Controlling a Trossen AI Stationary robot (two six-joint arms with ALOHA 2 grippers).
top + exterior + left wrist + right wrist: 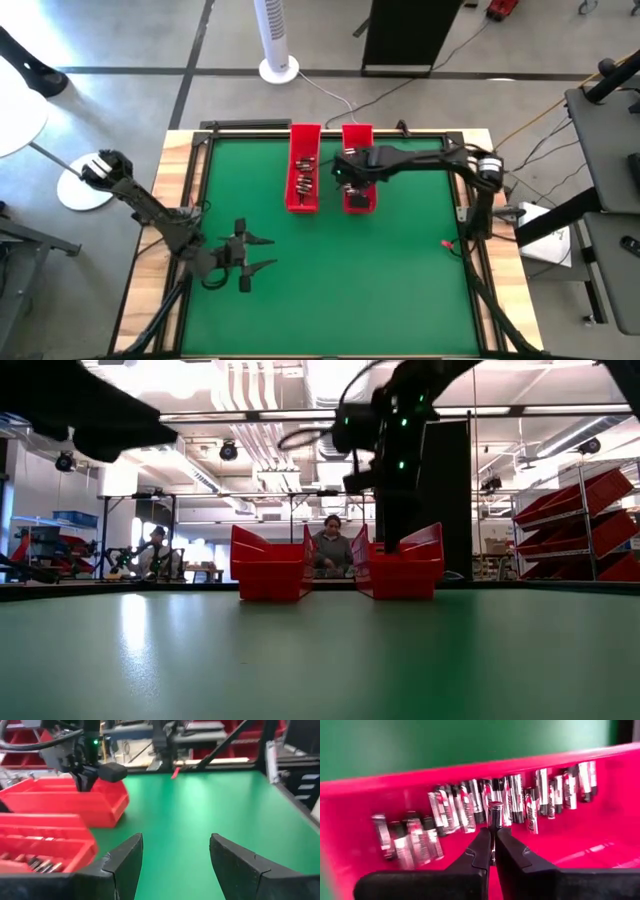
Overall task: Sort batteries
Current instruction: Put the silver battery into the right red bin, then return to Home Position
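- The green table [330,270] carries two long red trays set side by side near its far edge: the left tray [303,168] and the right tray [358,198].
- In the high view, the right end effector [345,175] is seen lowered over the near half of the right tray, its arm reaching in from the table's right side.
- In the right wrist view, the right end effector [492,851] is seen with its fingers drawn together on one battery [495,815], which is held upright at the fingertips above the tray floor.
- Behind the held battery, a row of batteries [520,800] is seen lying side by side along the tray's far wall, with a looser cluster [405,837] lying apart from it.
- More batteries [304,172] are seen in the left tray in the high view; a few of them [42,865] show in the left wrist view.
- The left end effector [258,255] is held above the table's left near part, well apart from both trays, with its fingers [125,862] spread apart and nothing between them.
- In the low view, both trays are seen standing on the table, and two seated people [331,545] can be made out in the room behind.
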